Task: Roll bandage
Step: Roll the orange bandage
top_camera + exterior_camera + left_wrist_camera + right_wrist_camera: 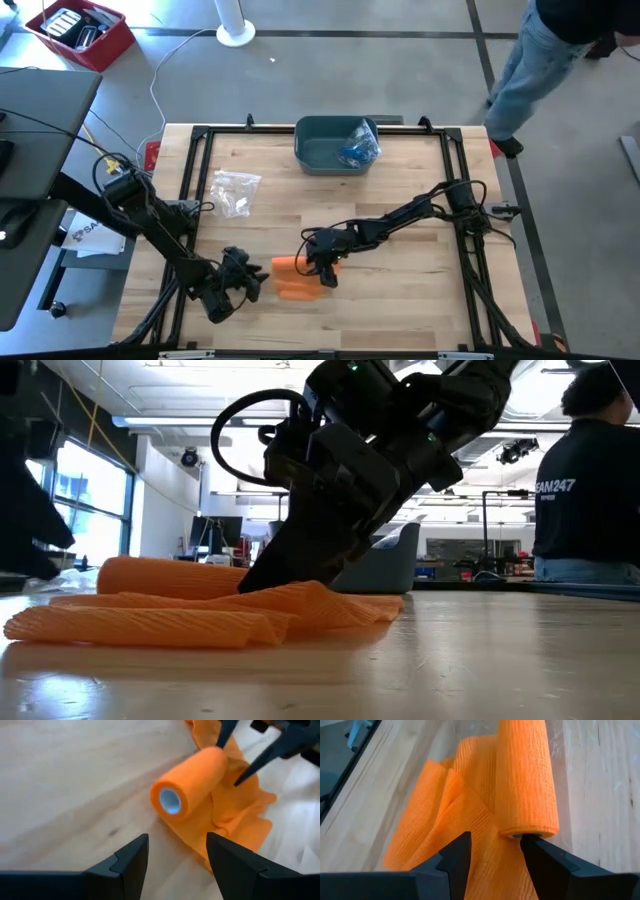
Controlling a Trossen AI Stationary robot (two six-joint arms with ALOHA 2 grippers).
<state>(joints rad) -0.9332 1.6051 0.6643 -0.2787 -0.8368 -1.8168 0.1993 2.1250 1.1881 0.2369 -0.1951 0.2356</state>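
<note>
Looking down at the desk [400, 290], I see the orange bandage [295, 278] lying near its front edge, between my two arms. One part of it is wound into a roll [192, 785] around a pale core, and the rest is a loose tail [450, 815] that lies folded and wrinkled on the wood beside the roll.

My right end effector [325, 272] is lowered over the bandage, with its fingertips close to one end of the roll. Its fingers [455, 857] are apart, and in the right wrist view nothing is between them; the end of the roll sits just in front of the gap. I think I hold it here because from this place I can push or turn the roll over the tail.

My left end effector [240, 280] is just beside the other end of the roll, not touching it. Its fingers [130, 857] are also apart and hold nothing, and they point toward the open core. I judge this position is good for stopping the roll when it slides sideways.

The tail is not flat, so I expect it will wind unevenly if it is not straightened first. The task seems far from finished, because much material is still loose.

At the far edge stands a grey bin [318, 150] with something blue inside, and a clear plastic bag [235, 192] lies on the left side. A person [545, 70] stands beyond the desk.
</note>
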